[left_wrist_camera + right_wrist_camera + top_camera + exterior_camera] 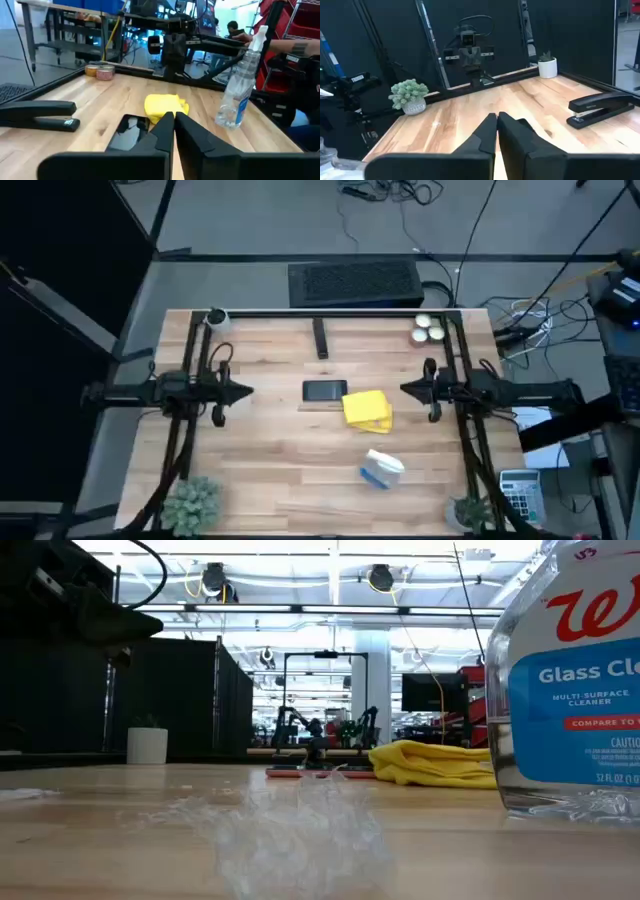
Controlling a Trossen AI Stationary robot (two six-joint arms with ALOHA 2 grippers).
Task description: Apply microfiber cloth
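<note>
While both grippers [250, 391] [402, 389] sit clenched, empty, you see the cloth [366, 409] touching the phone's [324, 391] right.

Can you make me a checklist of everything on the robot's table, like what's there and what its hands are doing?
Surface: bare wooden table, no spills seen.
Job's things: yellow microfiber cloth lies crumpled mid-table, beside the black phone; nothing holds it.
Clutter: glass cleaner bottle standing upright, black stapler, small tins, two potted plants.
Grippers: left tool and right tool both shut, empty, facing each other, apart from the cloth.
Cables: loose cables on the floor past the table's right side.
Surroundings: black mesh-topped box behind the table; a person in the room beyond.
</note>
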